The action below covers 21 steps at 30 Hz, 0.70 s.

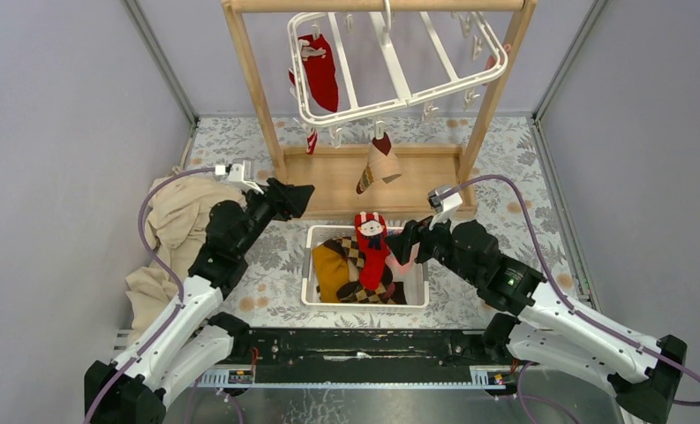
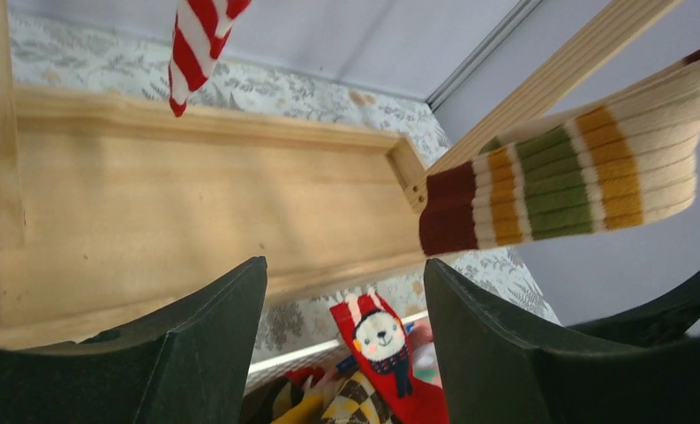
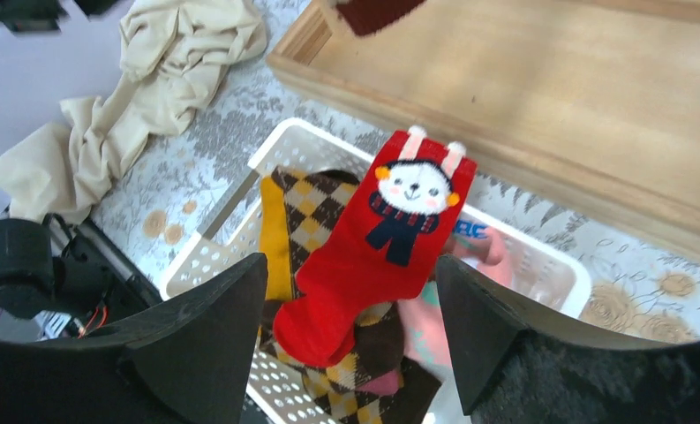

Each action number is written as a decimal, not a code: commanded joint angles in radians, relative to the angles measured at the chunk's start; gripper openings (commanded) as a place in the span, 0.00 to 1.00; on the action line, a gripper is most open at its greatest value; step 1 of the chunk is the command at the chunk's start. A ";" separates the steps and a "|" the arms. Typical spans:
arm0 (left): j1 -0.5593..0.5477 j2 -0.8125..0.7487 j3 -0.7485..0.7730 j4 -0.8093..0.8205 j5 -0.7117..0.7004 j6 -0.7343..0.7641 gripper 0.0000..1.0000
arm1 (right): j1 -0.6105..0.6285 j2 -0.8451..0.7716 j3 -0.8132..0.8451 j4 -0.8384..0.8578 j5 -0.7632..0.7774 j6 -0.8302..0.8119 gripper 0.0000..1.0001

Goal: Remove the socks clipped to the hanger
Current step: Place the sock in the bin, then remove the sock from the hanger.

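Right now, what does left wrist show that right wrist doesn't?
Left wrist only: the red-and-white striped sock hanging, and the banded length of the tan ribbed sock.
Right wrist only: the crumpled beige cloth and the perforated walls of the white plastic basket.
Both: the red cloth sock with a bear face, the brown-black argyle sock and the wooden rack base. The tan sock's maroon cuff shows at right wrist's top edge.
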 commanded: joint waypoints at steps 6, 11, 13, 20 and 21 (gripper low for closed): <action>-0.092 -0.037 -0.077 0.056 -0.050 -0.034 0.73 | 0.004 0.000 0.032 0.259 0.149 -0.100 0.76; -0.129 -0.014 -0.083 0.084 -0.064 -0.024 0.74 | 0.004 0.031 0.006 0.364 0.158 -0.141 0.76; -0.135 0.000 -0.075 0.085 -0.069 -0.016 0.74 | 0.004 0.049 0.006 0.390 0.163 -0.156 0.76; -0.142 -0.001 -0.078 0.092 -0.093 -0.006 0.74 | 0.005 0.083 -0.015 0.485 0.172 -0.188 0.77; -0.142 -0.003 -0.079 0.095 -0.117 -0.006 0.74 | 0.004 0.085 -0.017 0.497 0.175 -0.188 0.77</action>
